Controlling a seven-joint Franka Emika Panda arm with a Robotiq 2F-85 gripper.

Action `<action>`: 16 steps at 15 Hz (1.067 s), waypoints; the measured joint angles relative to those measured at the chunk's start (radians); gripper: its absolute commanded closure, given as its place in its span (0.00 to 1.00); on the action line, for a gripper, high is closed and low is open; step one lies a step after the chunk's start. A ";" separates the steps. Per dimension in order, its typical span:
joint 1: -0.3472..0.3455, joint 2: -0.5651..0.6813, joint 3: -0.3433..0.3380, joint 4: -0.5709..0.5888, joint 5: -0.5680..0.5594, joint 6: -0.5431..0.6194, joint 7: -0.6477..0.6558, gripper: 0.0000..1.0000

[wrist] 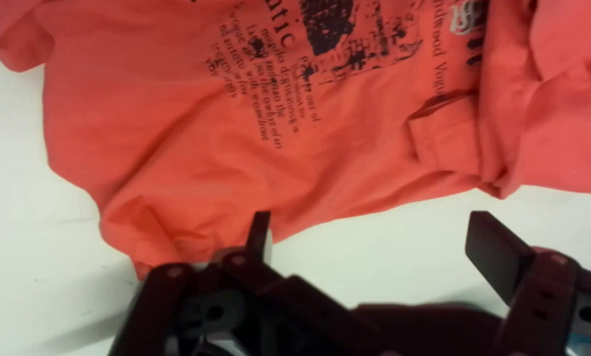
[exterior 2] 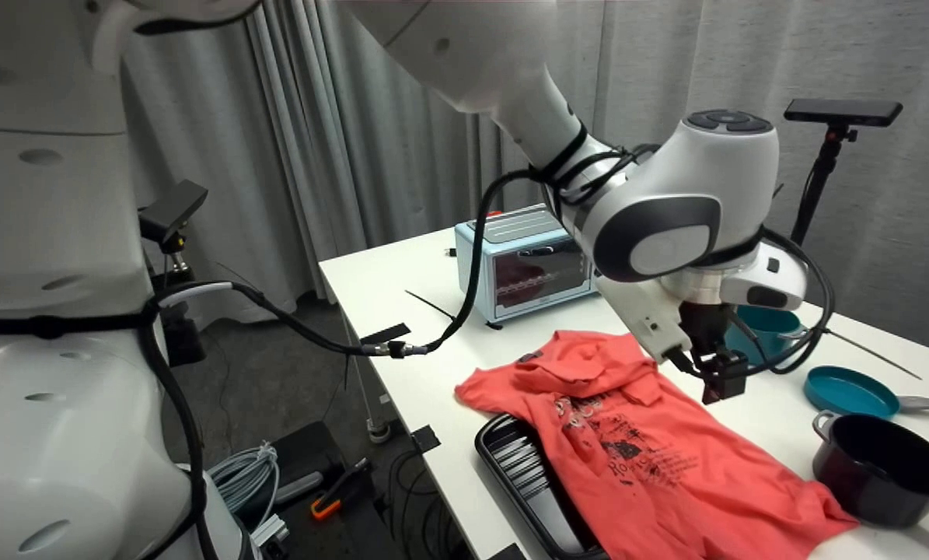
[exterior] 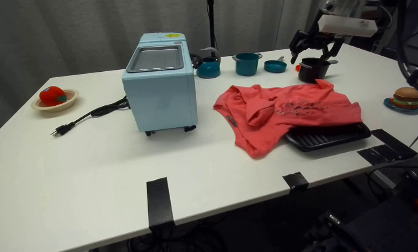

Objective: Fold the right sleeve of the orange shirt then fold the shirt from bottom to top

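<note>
Gripper (wrist: 374, 242) spread wide, nothing gripped; orange shirt (wrist: 255, 163) lies on table (exterior: 90, 175), partly over black tray (exterior: 334, 144). We judge sleeve (exterior: 259, 111) folded, bottom-to-top fold due; we must pinch hem (exterior 2: 825, 515), carry toward top.

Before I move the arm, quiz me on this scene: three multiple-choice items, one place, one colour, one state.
1. Relative to the black tray, the shirt is:
A) wholly beneath it
B) apart from it
C) partly over it

2. The toaster oven is mostly:
A) light blue
B) yellow
C) black

3. The gripper has:
A) closed, empty
B) its fingers spread wide
C) closed around the shirt

1 C: the shirt hides part of the tray in both exterior views.
2 A: its broad panels are light blue.
3 B: the wrist view shows white table between them.
</note>
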 measured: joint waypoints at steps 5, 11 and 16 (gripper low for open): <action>-0.007 0.190 -0.056 0.115 -0.053 0.049 0.139 0.00; -0.012 0.367 -0.113 0.301 -0.060 0.030 0.245 0.00; -0.015 0.483 -0.160 0.423 -0.094 -0.024 0.305 0.01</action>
